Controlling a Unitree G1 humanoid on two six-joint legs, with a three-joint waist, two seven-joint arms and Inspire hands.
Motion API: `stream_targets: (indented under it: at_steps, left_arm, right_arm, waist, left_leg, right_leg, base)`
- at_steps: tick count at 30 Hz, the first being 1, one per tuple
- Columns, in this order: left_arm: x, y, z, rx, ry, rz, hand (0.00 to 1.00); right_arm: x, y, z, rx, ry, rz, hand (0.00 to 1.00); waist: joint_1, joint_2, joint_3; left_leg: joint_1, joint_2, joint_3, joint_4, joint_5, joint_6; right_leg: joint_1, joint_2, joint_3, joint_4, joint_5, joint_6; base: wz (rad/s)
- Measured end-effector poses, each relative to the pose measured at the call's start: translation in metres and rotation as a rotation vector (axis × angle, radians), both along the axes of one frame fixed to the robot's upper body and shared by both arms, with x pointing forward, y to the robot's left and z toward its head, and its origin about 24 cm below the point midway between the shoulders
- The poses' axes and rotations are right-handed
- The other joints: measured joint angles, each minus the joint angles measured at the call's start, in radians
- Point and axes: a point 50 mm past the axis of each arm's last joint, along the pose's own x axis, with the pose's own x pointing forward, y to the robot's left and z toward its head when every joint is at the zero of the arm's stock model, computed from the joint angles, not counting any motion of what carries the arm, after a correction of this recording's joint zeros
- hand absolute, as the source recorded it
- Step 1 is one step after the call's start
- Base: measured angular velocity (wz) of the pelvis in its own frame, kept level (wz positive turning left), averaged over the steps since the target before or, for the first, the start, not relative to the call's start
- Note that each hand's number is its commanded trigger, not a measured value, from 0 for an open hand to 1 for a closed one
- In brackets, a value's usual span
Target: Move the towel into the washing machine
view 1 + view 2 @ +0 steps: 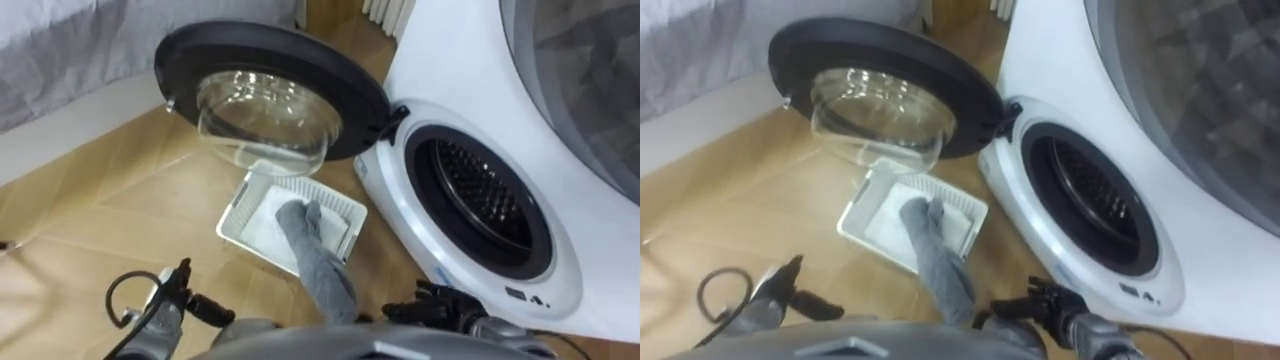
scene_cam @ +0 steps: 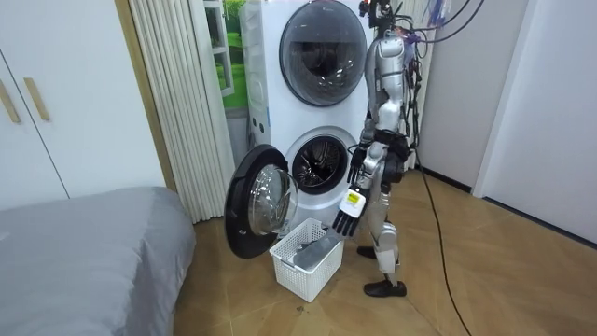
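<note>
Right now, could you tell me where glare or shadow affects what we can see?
Left eye view: bright highlights streak the door's glass bowl, and the drum lies in shadow, its holes faintly lit. Room view: the upper machine's window carries pale reflections; the towel in the basket is evenly lit.

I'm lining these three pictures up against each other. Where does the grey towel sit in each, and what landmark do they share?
Left eye view: the grey towel is lower centre, draped over the near edge of the white basket.
Right eye view: lower centre, slightly left, over the same edge.
Room view: low centre, in the basket on the floor.
Shared landmark: the washing machine's open door.
</note>
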Motion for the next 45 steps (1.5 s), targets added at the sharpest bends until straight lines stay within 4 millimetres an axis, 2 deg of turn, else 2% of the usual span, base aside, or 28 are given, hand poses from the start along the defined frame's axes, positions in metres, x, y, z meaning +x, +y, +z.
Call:
stream_targets:
  at_steps: [2, 3, 5, 6, 7, 8, 10, 14, 15, 16, 18, 22, 23, 28, 30, 37, 42, 45]
  left_arm:
    - [0.015, -0.007, 0.003, 0.004, -0.021, -0.062, 0.00]
    - [0.026, -0.013, 0.006, 0.013, -0.037, -0.119, 0.00]
    - [0.044, -0.025, 0.011, 0.016, -0.072, -0.192, 0.00]
    - [0.054, -0.030, 0.014, 0.012, -0.092, -0.227, 0.00]
    - [0.068, -0.034, 0.020, 0.023, -0.125, -0.266, 0.00]
    - [0.074, -0.036, 0.023, 0.029, -0.140, -0.289, 0.00]
    - [0.090, -0.043, 0.030, 0.053, -0.164, -0.377, 0.00]
    - [0.112, -0.053, 0.043, 0.099, -0.214, -0.481, 0.00]
    - [0.118, -0.056, 0.047, 0.115, -0.230, -0.514, 0.00]
    - [0.121, -0.058, 0.049, 0.122, -0.240, -0.530, 0.00]
    - [0.136, -0.066, 0.060, 0.158, -0.294, -0.583, 0.00]
    - [0.154, -0.073, 0.075, 0.233, -0.389, -0.668, 0.00]
    - [0.158, -0.075, 0.079, 0.246, -0.415, -0.683, 0.00]
    - [0.168, -0.081, 0.092, 0.329, -0.519, -0.783, 0.00]
    - [0.172, -0.081, 0.097, 0.368, -0.558, -0.830, 0.00]
    - [0.183, -0.091, 0.110, 0.471, -0.619, -0.995, 0.00]
    - [0.182, -0.101, 0.110, 0.493, -0.630, -1.073, 0.00]
    - [0.183, -0.102, 0.112, 0.522, -0.651, -1.102, 0.00]
  right_arm:
    - [0.016, 0.005, 0.003, -0.013, -0.023, 0.069, 0.00]
    - [0.023, 0.007, 0.005, -0.017, -0.029, 0.091, 0.00]
    - [0.035, 0.009, 0.009, -0.031, -0.053, 0.130, 0.00]
    - [0.043, 0.011, 0.011, -0.038, -0.071, 0.154, 0.00]
    - [0.052, 0.015, 0.014, -0.048, -0.096, 0.190, 0.00]
    - [0.056, 0.017, 0.016, -0.052, -0.106, 0.202, 0.00]
    - [0.071, 0.021, 0.022, -0.075, -0.144, 0.245, 0.00]
    - [0.088, 0.027, 0.029, -0.091, -0.206, 0.277, 0.00]
    - [0.093, 0.029, 0.032, -0.090, -0.220, 0.281, 0.00]
    - [0.096, 0.030, 0.033, -0.092, -0.228, 0.287, 0.00]
    - [0.112, 0.034, 0.042, -0.096, -0.277, 0.308, 0.00]
    - [0.133, 0.040, 0.058, -0.106, -0.398, 0.326, 0.00]
    - [0.140, 0.042, 0.063, -0.107, -0.428, 0.325, 0.00]
    - [0.153, 0.052, 0.073, -0.092, -0.503, 0.334, 0.00]
    - [0.161, 0.058, 0.080, -0.081, -0.547, 0.351, 0.00]
    - [0.170, 0.066, 0.091, -0.070, -0.617, 0.383, 0.00]
    - [0.172, 0.068, 0.094, -0.040, -0.646, 0.365, 0.00]
    - [0.173, 0.067, 0.096, -0.007, -0.660, 0.316, 0.00]
  waist:
    - [-0.005, 0.001, 0.0058]
    - [-0.009, 0.000, 0.0127]
    - [-0.010, -0.004, 0.0183]
    - [-0.010, -0.012, 0.0284]
    - [-0.013, -0.021, 0.0344]
    - [-0.016, -0.024, 0.0365]
    - [-0.027, -0.029, 0.0464]
    - [-0.041, -0.025, 0.0547]
    - [-0.046, -0.020, 0.0611]
    - [-0.049, -0.016, 0.0636]
    - [-0.061, 0.006, 0.0779]
    - [-0.073, 0.005, 0.0783]
    - [-0.085, 0.005, 0.0783]
    - [-0.100, -0.002, 0.0785]
    - [-0.117, -0.002, 0.0783]
    - [-0.141, -0.001, 0.0771]
    - [-0.146, -0.001, 0.0767]
    - [-0.149, -0.001, 0.0764]
  left_leg:
    - [-0.052, 0.000, -0.002, 0.022, 0.001, 0.001]
    - [-0.079, 0.000, -0.002, 0.038, 0.001, 0.001]
    - [-0.126, -0.001, 0.002, 0.059, 0.001, 0.002]
    - [-0.155, -0.002, 0.004, 0.069, 0.003, 0.005]
    - [-0.193, -0.002, 0.006, 0.088, 0.003, 0.005]
    - [-0.216, -0.001, 0.006, 0.100, 0.003, 0.005]
    - [-0.304, 0.001, 0.007, 0.146, 0.003, 0.005]
    - [-0.436, 0.002, 0.006, 0.227, 0.002, 0.005]
    - [-0.478, 0.004, 0.006, 0.257, -0.001, 0.009]
    - [-0.500, 0.007, 0.006, 0.275, -0.003, 0.012]
    - [-0.587, 0.017, 0.004, 0.333, -0.018, 0.018]
    - [-0.719, 0.023, 0.004, 0.423, -0.028, 0.019]
    - [-0.754, 0.025, 0.005, 0.451, -0.032, 0.019]
    - [-0.880, 0.054, 0.018, 0.570, -0.063, 0.018]
    - [-0.947, 0.071, 0.014, 0.624, -0.078, 0.013]
    - [-1.078, 0.101, -0.004, 0.732, -0.106, 0.009]
    - [-1.106, 0.108, -0.003, 0.788, -0.136, 0.007]
    - [-1.125, 0.109, -0.002, 0.798, -0.139, 0.008]
  right_leg:
    - [-0.060, -0.003, 0.013, 0.035, 0.000, -0.001]
    - [-0.093, -0.006, 0.022, 0.055, 0.000, -0.001]
    - [-0.147, -0.011, 0.026, 0.088, 0.000, -0.001]
    - [-0.182, -0.014, 0.031, 0.106, 0.000, -0.001]
    - [-0.221, -0.015, 0.037, 0.125, 0.000, -0.002]
    - [-0.246, -0.015, 0.039, 0.135, 0.002, -0.004]
    - [-0.327, -0.017, 0.048, 0.160, 0.009, -0.017]
    - [-0.459, -0.027, 0.057, 0.232, 0.008, -0.026]
    - [-0.499, -0.028, 0.063, 0.258, 0.005, -0.031]
    - [-0.519, -0.028, 0.063, 0.270, 0.004, -0.032]
    - [-0.598, -0.026, 0.065, 0.314, 0.005, -0.046]
    - [-0.730, -0.028, 0.079, 0.396, -0.004, -0.059]
    - [-0.766, -0.029, 0.082, 0.422, -0.008, -0.061]
    - [-0.899, -0.017, 0.108, 0.527, -0.020, -0.076]
    - [-0.960, -0.008, 0.105, 0.561, -0.024, -0.084]
    - [-1.074, 0.008, 0.099, 0.634, -0.029, -0.095]
    - [-1.106, 0.011, 0.103, 0.689, -0.048, -0.096]
    - [-1.126, 0.012, 0.106, 0.698, -0.052, -0.095]
  base:
    - [-0.11]
    - [-0.12]
    - [-0.09]
    - [-0.10]
    - [-0.07]
    - [-0.04]
    - [-0.08]
    - [-0.05]
    - [0.00]
    - [0.00]
    - [0.00]
    - [0.00]
    - [-0.07]
    - [-0.13]
    - [-0.18]
    - [-0.08]
    - [-0.05]
    - [-0.02]
